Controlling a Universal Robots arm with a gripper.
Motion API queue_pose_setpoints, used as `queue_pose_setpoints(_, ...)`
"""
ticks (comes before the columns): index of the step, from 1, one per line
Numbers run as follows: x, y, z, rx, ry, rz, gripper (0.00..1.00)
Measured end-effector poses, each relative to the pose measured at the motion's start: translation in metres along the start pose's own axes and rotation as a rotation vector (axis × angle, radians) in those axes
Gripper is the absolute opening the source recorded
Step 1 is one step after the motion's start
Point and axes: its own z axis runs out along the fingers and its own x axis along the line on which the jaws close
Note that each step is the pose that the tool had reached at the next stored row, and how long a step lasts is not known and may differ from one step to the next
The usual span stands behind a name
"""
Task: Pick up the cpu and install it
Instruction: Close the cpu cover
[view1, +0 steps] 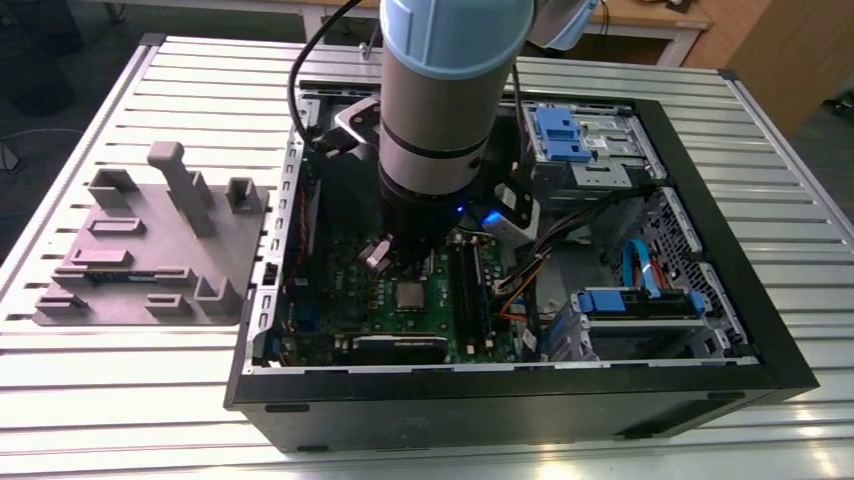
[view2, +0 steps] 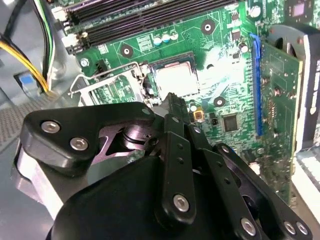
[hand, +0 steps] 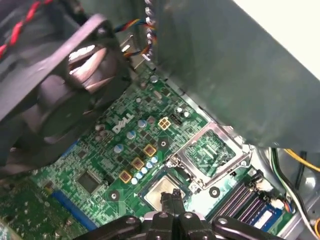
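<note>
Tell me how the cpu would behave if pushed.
Probably stiff and light: the cpu is a thin, flat, metal-topped square. It lies flat in its socket, so it likely won't roll or tip. Its smooth top may be slippery.

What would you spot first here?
The big robot arm reaches down into an open computer case on the slatted table. Close by its black pincer, a shiny square cpu sits in the green motherboard, the metal latch frame flipped open beside it.

The ribbed silver metal table (view1: 120, 400) is brightly but unevenly lit. White glare is cast on the green circuit board (view2: 220, 60).
</note>
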Motion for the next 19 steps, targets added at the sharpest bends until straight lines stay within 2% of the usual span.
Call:
queue_pose_setpoints(3,-0.0006,-0.0006,0.0001,-0.0013,0.0020,-0.033,0.10)
queue_pose_setpoints(11,-0.0093,-0.0022,0.0004,-0.0018,0.0027,-0.035,0.10)
queue_pose_setpoints(19,-0.0211,0.0041,0.0015,-0.0020,0.0032,-0.035,0.10)
